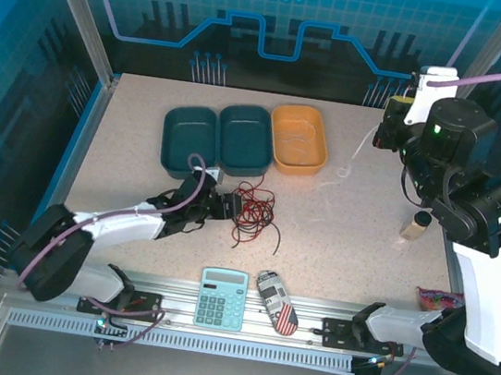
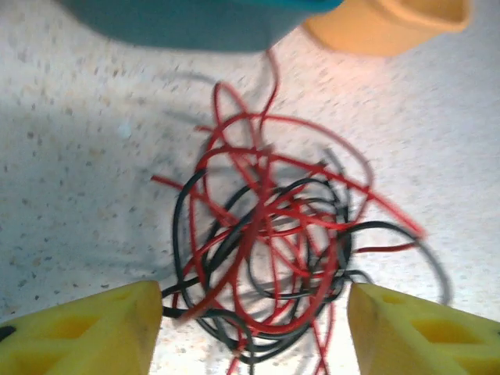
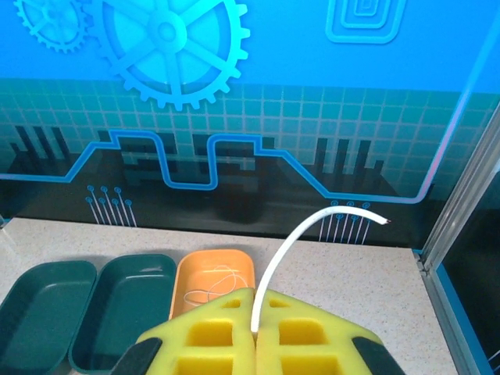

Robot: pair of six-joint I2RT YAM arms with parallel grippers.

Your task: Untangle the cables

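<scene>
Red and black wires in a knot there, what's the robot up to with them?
It is untangling cables. The left gripper stands open over the red and black tangle. The right gripper is raised, shut on a pale cable. A thin pale wire lies in the orange tray.

Left arm left of red-black tangle [image 1: 251, 213], bare table right of it up to bottle [image 1: 416, 228]. Bins [image 1: 245, 138] block behind, calculator [image 1: 221, 298] crowds near edge, pale cable [image 3: 348, 208] hangs right of bins.
</scene>
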